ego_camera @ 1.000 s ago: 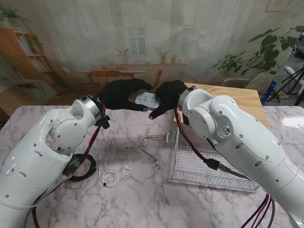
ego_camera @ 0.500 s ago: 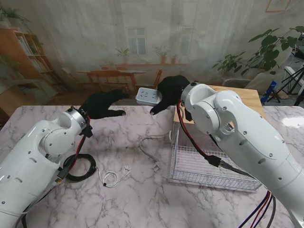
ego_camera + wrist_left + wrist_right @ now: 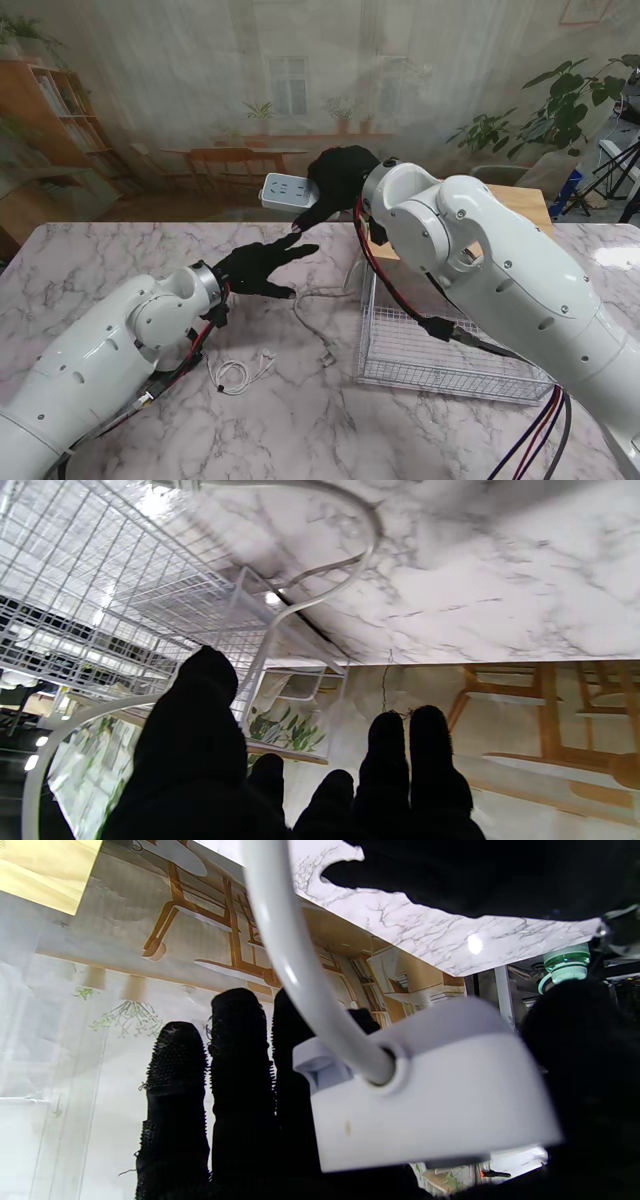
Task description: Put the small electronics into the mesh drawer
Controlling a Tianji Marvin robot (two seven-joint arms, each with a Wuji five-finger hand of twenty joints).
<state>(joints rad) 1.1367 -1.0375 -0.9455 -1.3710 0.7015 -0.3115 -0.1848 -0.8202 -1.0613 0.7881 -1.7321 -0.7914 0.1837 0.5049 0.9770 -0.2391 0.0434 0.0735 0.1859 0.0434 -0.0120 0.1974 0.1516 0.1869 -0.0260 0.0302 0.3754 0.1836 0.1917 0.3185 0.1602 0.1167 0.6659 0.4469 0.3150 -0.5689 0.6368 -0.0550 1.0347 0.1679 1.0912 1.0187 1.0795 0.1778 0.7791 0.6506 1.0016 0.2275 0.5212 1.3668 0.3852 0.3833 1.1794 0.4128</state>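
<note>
Above the counter: the right hand (image 3: 340,178) holds a white power strip (image 3: 287,192) in the air, well off the marble counter (image 3: 90,255), beyond its far edge in the stand's view.
Right fingers (image 3: 235,1050): curled round the strip's body, thumb on one side, the rest on the other (the wrist view shows the strip's end cap filling the palm).
Strip's cord (image 3: 295,955): leaves the end cap and curves away from the hand; it runs down to the counter as a white cable (image 3: 325,292) lying left of the drawer.
Left hand (image 3: 262,266): low over the counter, nearer to me than the right hand, fingers (image 3: 410,760) spread apart and gripping nothing.
Mesh drawer (image 3: 440,355): white wire, on the counter to the right, partly hidden by the right arm; what lies in it cannot be told.
Earphones (image 3: 236,372): small white coil on the counter, nearer to me than the left hand, apart from the drawer.
Black cable (image 3: 172,362): looped on the counter beside the left arm.
</note>
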